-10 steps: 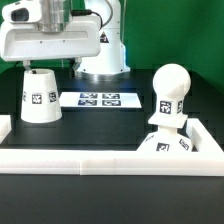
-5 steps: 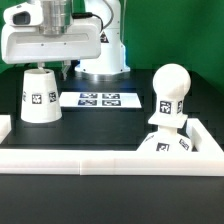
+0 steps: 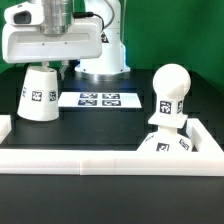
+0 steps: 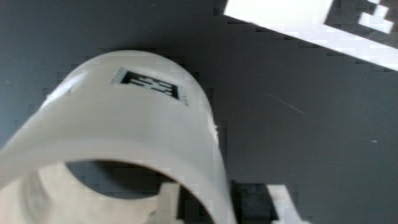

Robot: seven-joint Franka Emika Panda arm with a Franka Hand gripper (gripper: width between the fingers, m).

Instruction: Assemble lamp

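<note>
The white cone shade [image 3: 38, 96] stands at the exterior view's left, tilted, with a tag on its side. My gripper [image 3: 58, 68] is right above it, shut on the shade's rim. In the wrist view the shade [image 4: 134, 120] fills the left half of the frame, and my gripper [image 4: 222, 203] has one finger inside the rim and one outside, pinching the wall. The ball-shaped bulb [image 3: 170, 90] stands upright on the square base [image 3: 165, 146] at the exterior view's right, far from the gripper.
The marker board [image 3: 98, 99] lies flat behind the shade and shows in the wrist view [image 4: 329, 25]. The long white border rail [image 3: 90, 158] runs across the front and around the base. The robot's white pedestal [image 3: 102, 55] stands at the back.
The shade has tipped from upright to tilted in the gripper's hold and shifted slightly. The bulb and base have not moved.
</note>
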